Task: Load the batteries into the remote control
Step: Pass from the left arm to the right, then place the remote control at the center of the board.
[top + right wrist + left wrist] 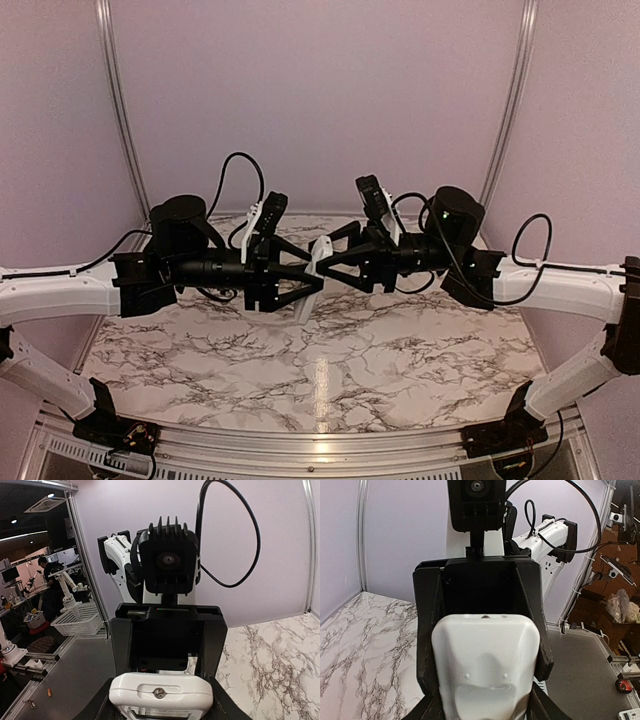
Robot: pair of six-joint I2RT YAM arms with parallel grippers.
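Two arms meet in mid-air above the counter (400, 370) with the remote (321, 250) between them. It stands roughly upright, its long axis crosswise to both arms. The plain back faces the left arm (60, 290), the window side the right arm (570, 285). The left jaws are opening around its sides. The right jaws touch those same sides from the opposite direction, which we judge a grip. We see no batteries in any view.

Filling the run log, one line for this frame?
left gripper: opening around white rectangular plastic remote control | right gripper: shut on its far end | both: above marble table | batteries: not visible
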